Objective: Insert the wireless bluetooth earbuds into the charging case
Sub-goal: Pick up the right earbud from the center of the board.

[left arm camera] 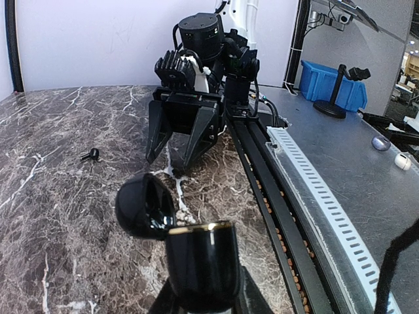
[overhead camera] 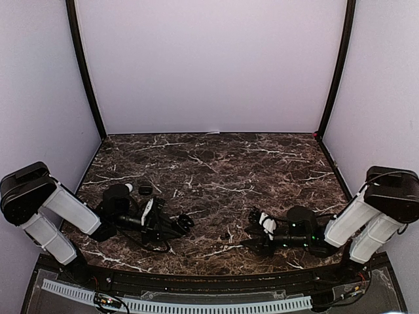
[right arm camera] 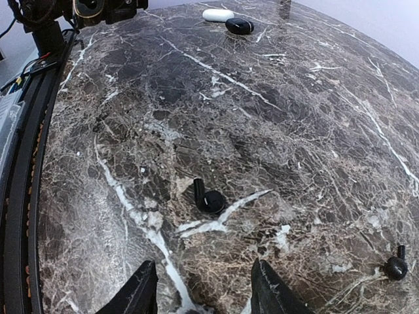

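My left gripper (overhead camera: pixel 175 225) is shut on a glossy black charging case (left arm camera: pixel 200 261) with a gold rim. The case's lid (left arm camera: pixel 145 206) hangs open to the left. My right gripper (right arm camera: pixel 203 297) is open and low over the marble, with nothing between its fingers (right arm camera: pixel 141 294). A black earbud (right arm camera: pixel 209 199) with a short stem lies on the table just ahead of those fingers. A second black earbud (right arm camera: pixel 395 266) lies off to the right. In the left wrist view one earbud (left arm camera: pixel 90 155) shows to the left of the right gripper (left arm camera: pixel 177 140).
A white case (right arm camera: pixel 218 14) and a closed black case (right arm camera: pixel 239 26) lie together at the far left of the table (overhead camera: pixel 262 163). A slotted white cable rail (overhead camera: pixel 196 304) and a black ledge run along the near edge.
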Controlling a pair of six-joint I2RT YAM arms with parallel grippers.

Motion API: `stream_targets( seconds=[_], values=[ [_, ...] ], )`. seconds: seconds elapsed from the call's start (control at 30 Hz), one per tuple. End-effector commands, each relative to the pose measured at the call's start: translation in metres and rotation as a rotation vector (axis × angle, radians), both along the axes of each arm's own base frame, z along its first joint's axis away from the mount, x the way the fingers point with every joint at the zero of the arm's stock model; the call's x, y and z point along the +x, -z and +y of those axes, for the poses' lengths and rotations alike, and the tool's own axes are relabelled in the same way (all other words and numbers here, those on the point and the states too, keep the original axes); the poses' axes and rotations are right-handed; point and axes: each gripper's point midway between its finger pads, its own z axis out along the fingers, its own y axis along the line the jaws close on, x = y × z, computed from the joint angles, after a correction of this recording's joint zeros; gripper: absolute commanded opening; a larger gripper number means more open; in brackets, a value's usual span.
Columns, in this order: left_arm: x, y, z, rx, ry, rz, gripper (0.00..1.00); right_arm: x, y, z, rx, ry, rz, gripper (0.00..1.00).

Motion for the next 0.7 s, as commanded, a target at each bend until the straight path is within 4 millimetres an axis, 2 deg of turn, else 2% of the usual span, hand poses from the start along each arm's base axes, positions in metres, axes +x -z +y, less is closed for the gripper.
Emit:
stream_targets(
  seconds=[0.0,0.07,0.37,0.67],
  values=[
    [-0.001,-0.010,-0.005,-0.023,0.023,-0.028,0.00,0.001,-0.004,0.009,0.007,-0.014,-0.030,0.48],
    [-0.001,-0.010,-0.005,-0.023,0.024,-0.029,0.00,0.001,0.003,0.010,-0.013,-0.016,-0.023,0.48],
    [0.000,-0.009,-0.006,-0.020,0.024,-0.029,0.00,0.000,0.013,0.014,-0.044,-0.041,-0.029,0.46],
    [0.001,-0.009,-0.006,-0.020,0.022,-0.027,0.00,0.009,0.029,0.028,-0.105,-0.048,-0.032,0.41]
  ],
)
